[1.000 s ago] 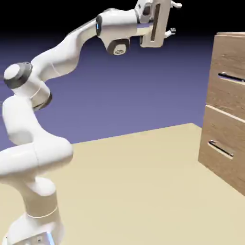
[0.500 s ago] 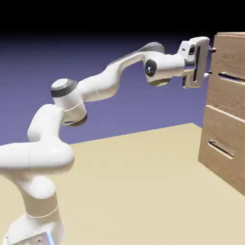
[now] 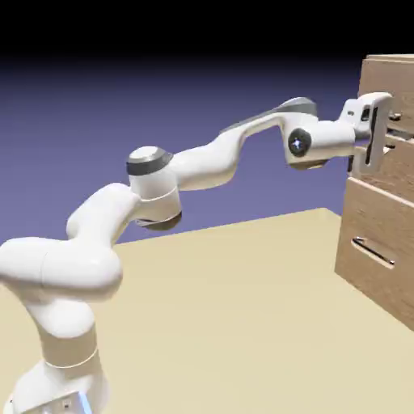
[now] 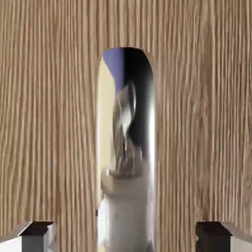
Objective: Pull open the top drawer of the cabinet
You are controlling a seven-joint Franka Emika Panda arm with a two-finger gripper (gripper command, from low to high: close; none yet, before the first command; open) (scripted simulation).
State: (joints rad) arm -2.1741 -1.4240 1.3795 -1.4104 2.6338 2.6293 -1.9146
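Top drawer (image 4: 49,123), handle (image 4: 125,197) reflections, hand view only

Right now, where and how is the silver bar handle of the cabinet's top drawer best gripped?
I'd grip the slim silver bar handle mid-length, straight on from the front, with one of the fingers on each long side. The bar is long and narrow, stands out from the brown wood-grain drawer front, and has bare wood beside both long edges.

a pale tan tabletop (image 3: 234,323) spreads flat below a blue-violet backdrop (image 3: 73,121) that darkens to black at the top.
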